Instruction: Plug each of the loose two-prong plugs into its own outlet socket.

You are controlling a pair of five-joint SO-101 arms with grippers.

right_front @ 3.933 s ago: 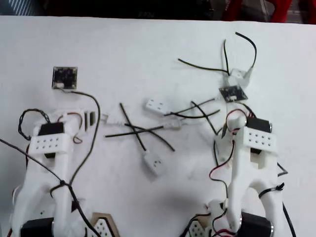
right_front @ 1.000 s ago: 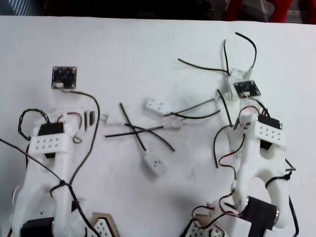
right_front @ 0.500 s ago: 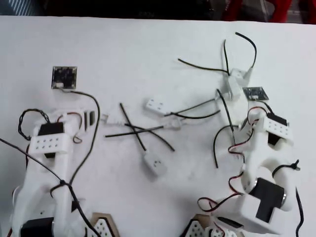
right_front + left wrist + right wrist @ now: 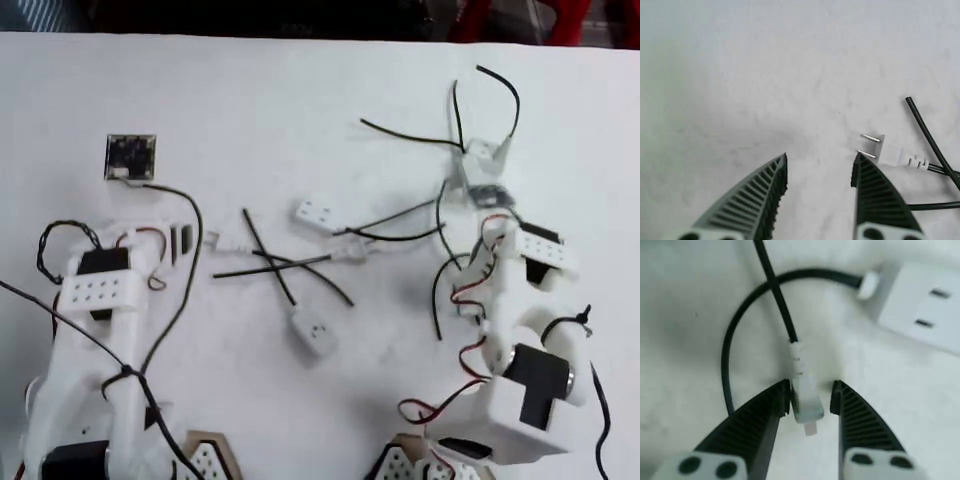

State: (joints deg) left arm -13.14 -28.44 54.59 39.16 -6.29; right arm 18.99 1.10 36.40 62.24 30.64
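Observation:
My right gripper (image 4: 810,392) is open, its two fingers set closely on either side of a white two-prong plug (image 4: 805,402) that lies on the table with its black cord (image 4: 740,330) looping away. A white outlet socket (image 4: 925,315) lies just beyond it. In the high view this gripper (image 4: 472,192) sits below that socket (image 4: 482,152). My left gripper (image 4: 820,170) is open over bare table, and another white plug (image 4: 885,150) lies right beside one fingertip. The high view shows that plug (image 4: 213,240) next to the left gripper (image 4: 181,240). Two more sockets (image 4: 320,213) (image 4: 313,330) lie mid-table.
Black cords (image 4: 290,265) cross in the middle of the white table (image 4: 300,100), with a third plug (image 4: 350,252) among them. A small dark square board (image 4: 131,155) lies at the far left. Red and black wires hang off both arms.
The right arm swung out to the right, then came back left and down onto the plug by the far-right socket. The left arm has not moved.

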